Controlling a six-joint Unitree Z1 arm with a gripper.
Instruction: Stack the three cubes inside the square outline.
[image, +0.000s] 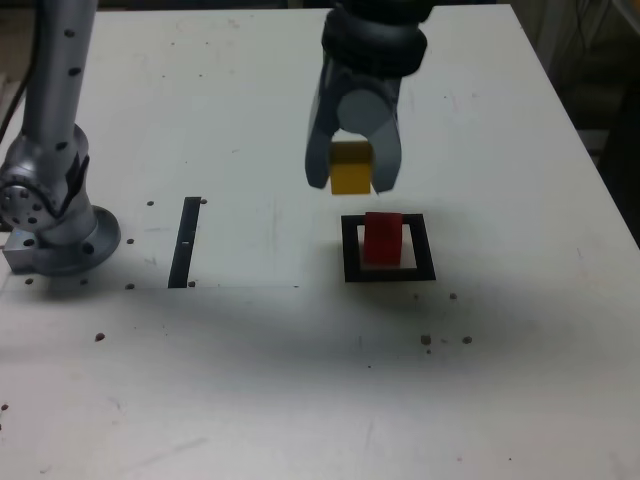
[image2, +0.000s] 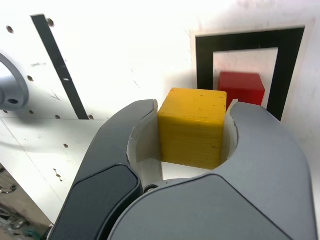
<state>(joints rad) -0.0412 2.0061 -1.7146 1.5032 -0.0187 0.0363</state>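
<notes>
The gripper (image: 352, 170) is clamped on the yellow cube (image: 350, 167), 1 jaw on each of 2 opposite side faces, and carries it in the air above the table (image: 520, 380). The red cube (image: 382, 238) sits inside the square outline (image: 348, 250), toward its front edge in the exterior view. The held cube hangs clear of the red cube, offset toward the exterior view's left and farther from the camera; the wrist view shows the red cube (image2: 242, 88) just beyond the yellow cube (image2: 191, 127). The placement likely requires shifting the yellow cube until centred over the red cube, then descending. No green cube is in view.
</notes>
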